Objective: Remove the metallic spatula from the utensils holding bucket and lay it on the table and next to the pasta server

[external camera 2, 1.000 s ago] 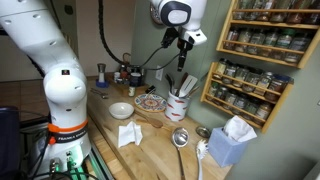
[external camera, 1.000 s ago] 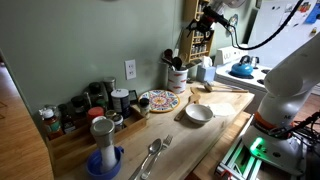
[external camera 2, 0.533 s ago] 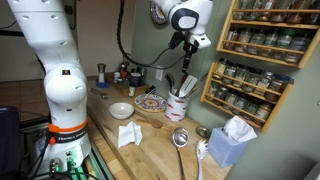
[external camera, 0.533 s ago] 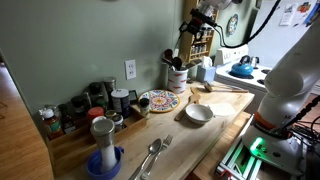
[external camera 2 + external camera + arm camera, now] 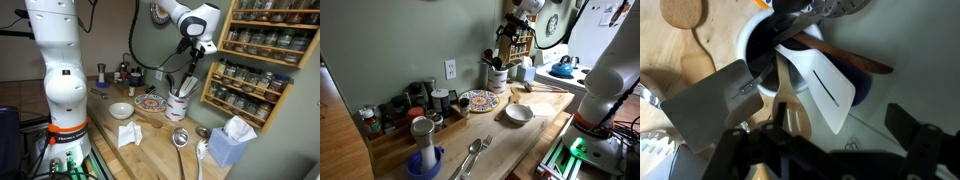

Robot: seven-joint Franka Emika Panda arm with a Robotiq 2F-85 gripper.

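hand (image 5: 193,62) is held just above white utensil bucket (image 5: 179,106) on wooden desk (image 5: 155,150), fingers spread apart, nothing gripped. flat grey metallic spatula (image 5: 710,112) is seen standing in the bucket.

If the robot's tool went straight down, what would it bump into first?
Probably the utensils standing in the white bucket right under the open tool, likely the white slotted spatula first; depth is hard to judge.
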